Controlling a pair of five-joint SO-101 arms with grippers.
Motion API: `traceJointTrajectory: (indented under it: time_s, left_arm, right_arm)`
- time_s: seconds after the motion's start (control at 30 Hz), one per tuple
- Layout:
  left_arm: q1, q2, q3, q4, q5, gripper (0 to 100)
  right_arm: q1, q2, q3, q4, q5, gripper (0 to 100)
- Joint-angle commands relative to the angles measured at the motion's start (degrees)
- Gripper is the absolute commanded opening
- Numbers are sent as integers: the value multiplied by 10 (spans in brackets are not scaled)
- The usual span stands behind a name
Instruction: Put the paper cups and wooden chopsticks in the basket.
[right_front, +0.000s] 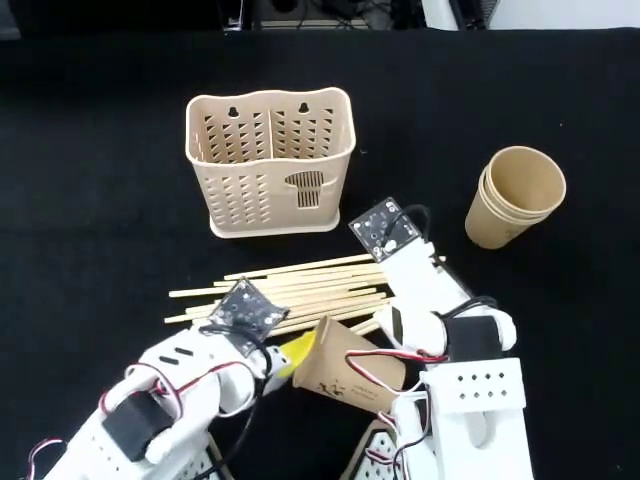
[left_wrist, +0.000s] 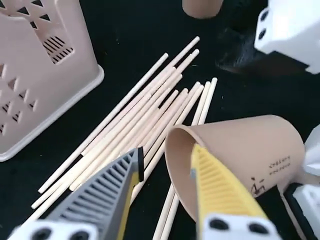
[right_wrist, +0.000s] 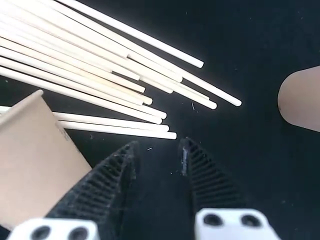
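Note:
A brown paper cup (right_front: 350, 368) lies on its side near the front, its mouth toward my left gripper (right_front: 298, 347). That gripper (left_wrist: 166, 157) is open and straddles the cup's (left_wrist: 240, 150) rim: the yellow finger (left_wrist: 215, 185) is inside the mouth, the grey one outside. Several wooden chopsticks (right_front: 300, 288) lie in a loose pile between the cup and the beige basket (right_front: 270, 165). A stack of paper cups (right_front: 515, 195) stands at the right. My right gripper (right_wrist: 158, 147) is open over bare cloth beside the chopsticks' (right_wrist: 100, 70) ends, with nothing between its fingers.
The table is covered with black cloth (right_front: 100, 250). The right arm's white body (right_front: 470, 390) lies close against the lying cup's base. The basket stands upright behind the chopsticks, with open cloth on both its sides.

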Motion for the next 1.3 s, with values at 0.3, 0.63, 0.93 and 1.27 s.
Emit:
traceJointTrajectory:
  time_s: [0.3,0.63,0.93,1.27]
  left_arm:
    - [106,-4,-17,73,-6,249]
    - [103,-4,-5,28,-4,249]
    - [89,-4,83,-129,5,163]
    - [56,-4,60,-62,78,203]
  right_arm:
    - [9,-7,-5,-10,4,142]
    - [9,-7,-5,-8,4,142]
    - [9,-7,-4,-7,4,142]
    - [9,-7,-4,-7,4,142]
